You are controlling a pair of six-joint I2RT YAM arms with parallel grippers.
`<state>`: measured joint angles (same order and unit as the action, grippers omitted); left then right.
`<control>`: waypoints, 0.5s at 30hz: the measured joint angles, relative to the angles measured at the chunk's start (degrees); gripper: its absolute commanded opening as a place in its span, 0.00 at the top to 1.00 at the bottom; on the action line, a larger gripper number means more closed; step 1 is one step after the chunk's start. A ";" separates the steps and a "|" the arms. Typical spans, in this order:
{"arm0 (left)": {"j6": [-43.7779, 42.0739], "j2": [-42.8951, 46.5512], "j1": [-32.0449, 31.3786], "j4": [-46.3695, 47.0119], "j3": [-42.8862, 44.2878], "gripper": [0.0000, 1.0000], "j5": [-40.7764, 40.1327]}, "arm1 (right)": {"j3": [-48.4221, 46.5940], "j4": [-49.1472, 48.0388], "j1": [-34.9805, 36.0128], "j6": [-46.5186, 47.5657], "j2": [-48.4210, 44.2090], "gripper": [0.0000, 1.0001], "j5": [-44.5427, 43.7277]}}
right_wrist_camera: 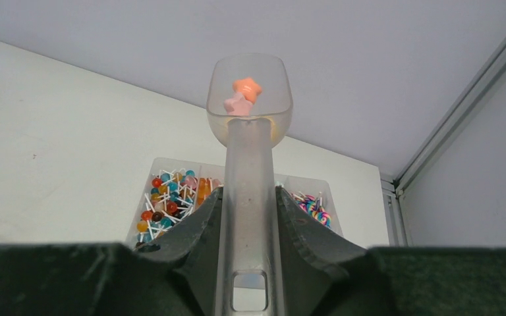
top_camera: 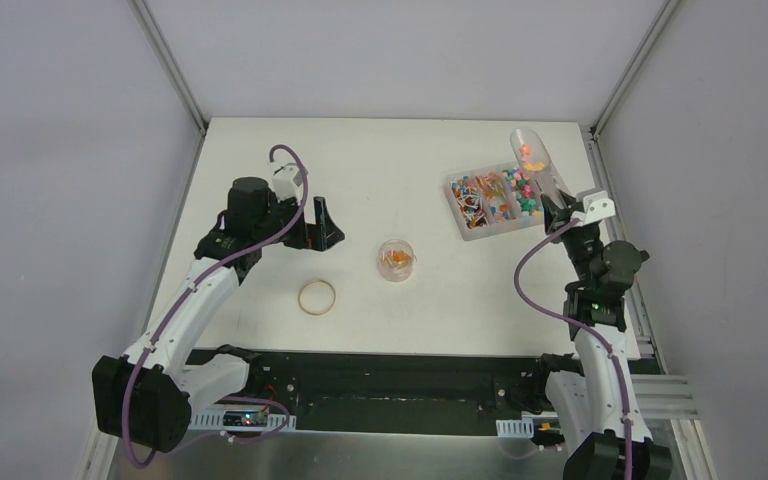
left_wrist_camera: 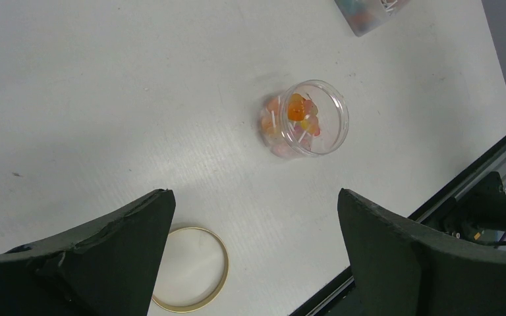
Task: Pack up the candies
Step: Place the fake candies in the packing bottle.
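Your right gripper (right_wrist_camera: 248, 192) is clamped on the clear scoop (right_wrist_camera: 249, 151) handle, a few candies (right_wrist_camera: 245, 95) in its bowl, raised above the divided candy box (top_camera: 465, 233). More sit in the round jar (left_wrist_camera: 339, 128) mid-table. Your left gripper (left_wrist_camera: 253, 217) gapes wide, empty, near the tan rubber-band ring (left_wrist_camera: 226, 266).

We note the candies (top_camera: 485, 195), tiny multicoloured sweets on white sticks: most heaped in a divided tray (top_camera: 468, 236), some in a round jar (top_camera: 381, 262), a few in the scoop (right_wrist_camera: 247, 171).
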<state>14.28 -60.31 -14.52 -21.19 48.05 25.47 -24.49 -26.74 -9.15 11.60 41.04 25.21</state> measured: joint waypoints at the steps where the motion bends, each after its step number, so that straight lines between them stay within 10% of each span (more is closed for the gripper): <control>1: 0.00 0.02 0.00 0.00 0.00 0.01 -0.02 | 0.00 0.00 0.00 -0.20 0.00 1.00 0.57; 15: 0.00 0.72 0.00 0.00 0.00 0.01 -1.25 | -3.26 2.78 0.20 -1.11 2.05 1.00 11.76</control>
<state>14.28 -59.59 -14.52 -21.19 48.05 24.23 -27.75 -23.97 -8.95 10.48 43.09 36.97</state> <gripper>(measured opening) 0.992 0.311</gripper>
